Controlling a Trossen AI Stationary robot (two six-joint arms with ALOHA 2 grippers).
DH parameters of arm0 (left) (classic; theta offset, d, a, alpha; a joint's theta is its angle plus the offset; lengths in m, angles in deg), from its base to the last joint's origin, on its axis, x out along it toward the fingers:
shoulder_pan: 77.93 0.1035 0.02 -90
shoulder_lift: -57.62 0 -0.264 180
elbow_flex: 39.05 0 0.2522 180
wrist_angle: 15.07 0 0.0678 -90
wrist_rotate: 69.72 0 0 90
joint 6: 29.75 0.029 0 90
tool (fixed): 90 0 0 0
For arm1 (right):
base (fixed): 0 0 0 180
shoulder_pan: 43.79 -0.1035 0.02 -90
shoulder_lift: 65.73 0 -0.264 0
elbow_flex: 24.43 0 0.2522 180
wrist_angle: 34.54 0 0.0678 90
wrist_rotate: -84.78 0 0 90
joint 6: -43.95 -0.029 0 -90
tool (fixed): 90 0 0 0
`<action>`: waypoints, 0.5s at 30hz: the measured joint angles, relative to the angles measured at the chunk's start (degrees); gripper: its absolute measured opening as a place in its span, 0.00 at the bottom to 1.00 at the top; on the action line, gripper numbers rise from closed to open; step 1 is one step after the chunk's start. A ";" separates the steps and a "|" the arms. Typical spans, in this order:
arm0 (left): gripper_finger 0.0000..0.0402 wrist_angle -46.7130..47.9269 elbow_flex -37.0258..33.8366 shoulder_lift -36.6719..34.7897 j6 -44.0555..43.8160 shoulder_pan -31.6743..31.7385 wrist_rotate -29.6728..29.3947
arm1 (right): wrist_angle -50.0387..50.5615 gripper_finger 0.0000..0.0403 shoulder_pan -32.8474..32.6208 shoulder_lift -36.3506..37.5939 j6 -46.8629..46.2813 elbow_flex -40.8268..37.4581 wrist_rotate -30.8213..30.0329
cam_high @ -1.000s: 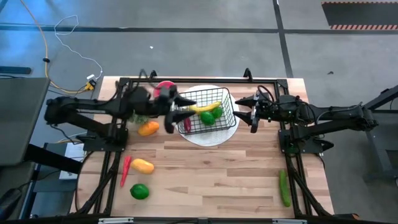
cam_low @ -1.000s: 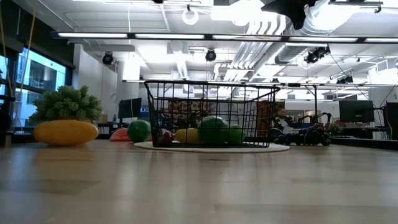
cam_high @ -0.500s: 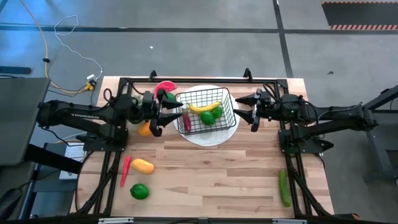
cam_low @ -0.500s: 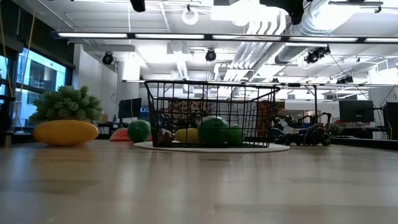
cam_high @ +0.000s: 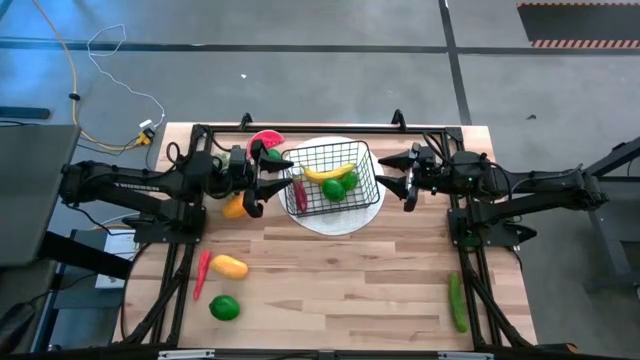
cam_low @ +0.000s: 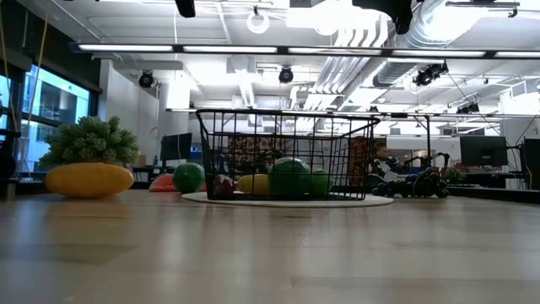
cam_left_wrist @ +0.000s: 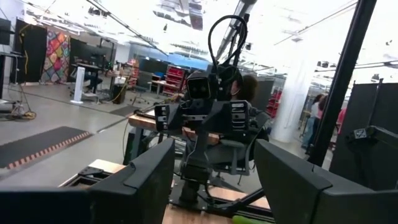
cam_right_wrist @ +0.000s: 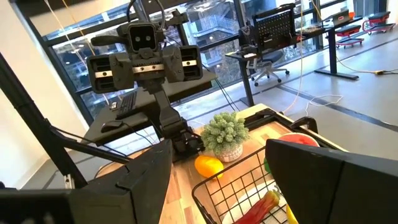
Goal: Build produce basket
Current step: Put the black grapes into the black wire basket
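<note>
so the left gripper (cam_high: 268, 184) was up over the basket's 9 o'clock rim a second ago and has since pulled back toward the left side of the table, now sitting just off the basket (cam_high: 333, 180) with its jaws apart and nothing in them. looks like a drop-off just finished, meaning it's probably free to go fetch the next piece. the right gripper (cam_high: 397, 176) hasn't budged, parked at the basket's 3 o'clock, fingers spread, empty too. the basket sits on a white plate (cam_high: 350, 219) around the table's 12 o'clock and holds a banana (cam_high: 329, 172), two green limes (cam_high: 338, 186) and a red pepper (cam_high: 300, 197). still loose: the watermelon slice (cam_high: 266, 139) at the basket's 10 o'clock, an orange fruit (cam_high: 233, 207) under the left arm, plus a yellow-orange fruit (cam_high: 229, 266), a thin red pepper (cam_high: 202, 273) and a lime (cam_high: 224, 307) down at 7 o'clock, and the cucumber (cam_high: 457, 301) at 4 o'clock. i'd call it under half done.
</note>
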 joint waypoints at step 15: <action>0.53 0.00 0.02 0.02 -0.19 0.00 0.20 | 38.66 0.62 7.16 -9.08 -13.76 20.50 -15.65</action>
